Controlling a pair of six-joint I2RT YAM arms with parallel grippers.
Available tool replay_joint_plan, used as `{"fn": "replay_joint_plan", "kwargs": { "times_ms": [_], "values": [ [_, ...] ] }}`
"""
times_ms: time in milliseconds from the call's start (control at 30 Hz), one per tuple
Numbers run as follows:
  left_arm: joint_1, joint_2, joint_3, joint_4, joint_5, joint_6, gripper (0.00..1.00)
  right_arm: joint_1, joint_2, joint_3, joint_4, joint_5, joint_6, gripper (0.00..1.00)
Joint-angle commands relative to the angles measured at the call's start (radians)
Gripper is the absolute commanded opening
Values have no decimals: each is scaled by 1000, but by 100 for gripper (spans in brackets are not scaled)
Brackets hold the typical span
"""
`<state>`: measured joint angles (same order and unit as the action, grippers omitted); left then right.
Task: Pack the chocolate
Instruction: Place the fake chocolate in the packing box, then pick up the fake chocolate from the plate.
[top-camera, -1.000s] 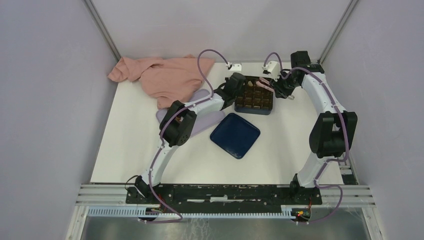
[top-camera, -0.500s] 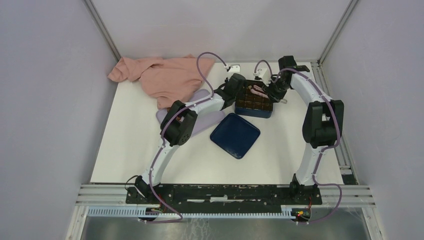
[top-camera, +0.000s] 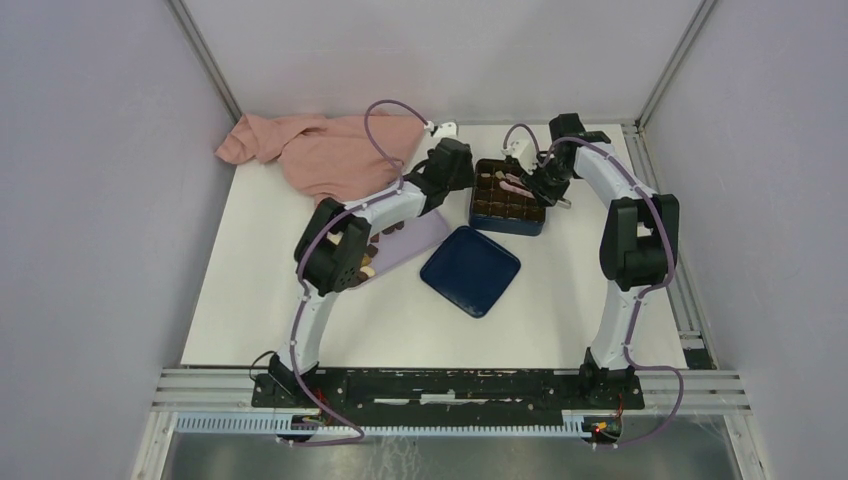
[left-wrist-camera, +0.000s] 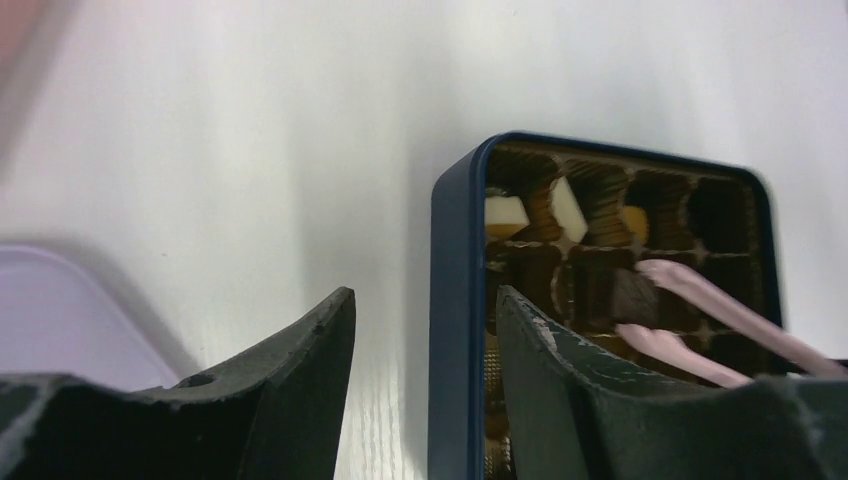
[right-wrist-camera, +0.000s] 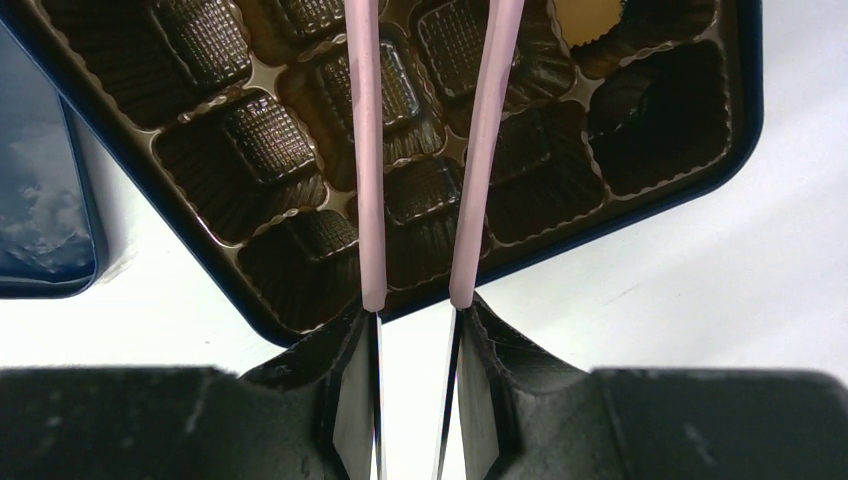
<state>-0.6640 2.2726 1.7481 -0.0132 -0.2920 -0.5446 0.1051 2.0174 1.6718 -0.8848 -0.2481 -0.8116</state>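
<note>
**Desk:** What have you got in hand?

**Operator:** My right end effector (top-camera: 510, 183) is clamped on pink tongs holding a dark chocolate piece (left-wrist-camera: 612, 292). It sits pinched at the tips of the long pink fingers (right-wrist-camera: 366, 150), low over the cells of the dark blue box (top-camera: 505, 223). My left end effector (left-wrist-camera: 422, 300) stands parted with nothing in it, and the box wall is just to its right. Loose chocolates (top-camera: 368, 262) lie on the lilac tray (top-camera: 420, 232), back behind the left end effector, near its elbow.

**Desk:** What could go wrong?

**Operator:** I think those slim fingers give little hold. The piece could twist out and land across a divider or on a filled cell. Two cream pieces (left-wrist-camera: 505, 213) already sit in cells ahead of my left end effector. If I swing the left one rightward, its finger would strike the wall and shift the box under the right one.

**Desk:** What has changed since a second ago?

**Operator:** The left end effector was shut at the box's edge. It has since opened and backed off toward the pink cloth (top-camera: 330, 155), uncovering the tray. The right one has come down lower over the cells.
</note>
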Motion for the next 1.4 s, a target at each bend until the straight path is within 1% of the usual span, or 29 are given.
{"fn": "replay_joint_plan", "kwargs": {
  "times_ms": [0,67,133,200,333,467,633,700,800,867,933,1000,1067,1133,1233,1300,1367],
  "values": [
    [11,-195,-72,124,25,34,60,8,10,45,12,22,13,23],
    [16,-244,-96,116,26,53,61,8,14,45,12,21,15,25],
    [20,-293,-119,108,32,75,61,10,17,51,9,17,17,31],
    [24,-340,-139,95,45,95,61,12,18,58,7,19,18,34],
    [42,-432,-181,60,101,125,61,13,12,68,5,12,25,40],
    [68,-541,-262,47,176,140,62,12,9,71,0,5,28,43],
    [114,-714,-386,6,243,172,63,13,-16,75,-5,2,29,41],
    [157,-784,-421,-47,301,194,65,13,-48,74,-3,-10,29,39],
    [256,-880,-464,-149,447,215,70,14,-99,81,-23,-74,27,37],
    [338,-954,-512,-209,518,225,76,31,-130,85,-38,-113,23,37],
    [414,-1041,-575,-246,559,244,83,61,-166,71,-39,-136,22,37],
    [462,-1131,-642,-271,544,276,92,112,-197,53,-32,-149,24,37],
    [472,-1231,-707,-288,459,305,99,174,-220,40,-22,-152,27,37],
    [471,-1303,-767,-298,377,347,100,241,-231,28,-10,-143,30,37],
    [471,-1380,-844,-314,212,391,100,347,-216,22,4,-96,37,38],
    [470,-1417,-898,-309,147,408,100,413,-179,34,1,-60,38,38],
    [471,-1439,-934,-299,114,413,100,472,-129,58,-8,-12,38,38]
  ]
}}
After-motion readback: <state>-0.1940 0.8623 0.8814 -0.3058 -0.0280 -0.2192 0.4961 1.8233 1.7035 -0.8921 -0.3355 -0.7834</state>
